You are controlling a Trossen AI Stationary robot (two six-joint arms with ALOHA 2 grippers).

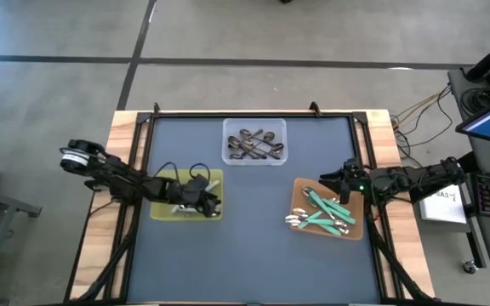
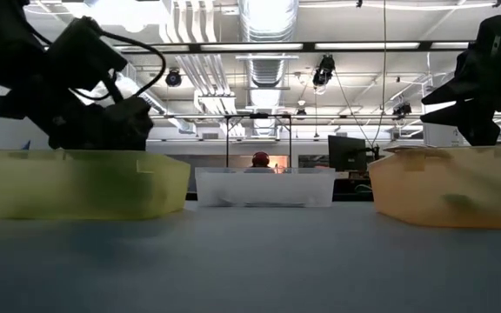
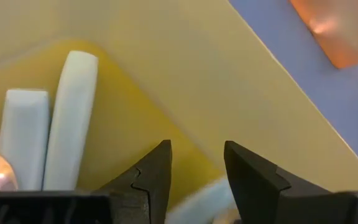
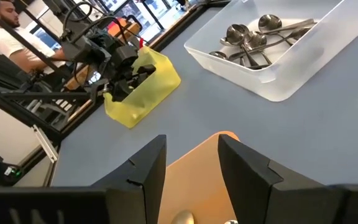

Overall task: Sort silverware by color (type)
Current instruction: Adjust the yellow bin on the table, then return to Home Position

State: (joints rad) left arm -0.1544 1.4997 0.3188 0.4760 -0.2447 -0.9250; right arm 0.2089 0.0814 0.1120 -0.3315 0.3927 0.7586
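Three trays sit on the dark blue table point(image 1: 253, 255): clear tray point(image 1: 254, 141) far centre, yellow tray point(image 1: 162, 206) left, orange-brown tray point(image 1: 300, 191) right. Left arm reaches in from the left, left gripper point(image 3: 194, 171) down inside the yellow tray, fingers apart with nothing between them, tips just over a pale-blue handle. Right arm comes from the right, right gripper point(image 4: 191, 165) hanging over the far edge of the orange-brown tray, fingers apart, empty. Silverware already grouped: all-metal spoons point(image 1: 260, 144) in the clear tray, teal-green-handled pieces point(image 1: 323, 212) in the orange-brown tray, pale-blue-handled pieces point(image 3: 45, 140) in the yellow tray. Person point(image 4: 8, 31) visible beyond the table, far off.
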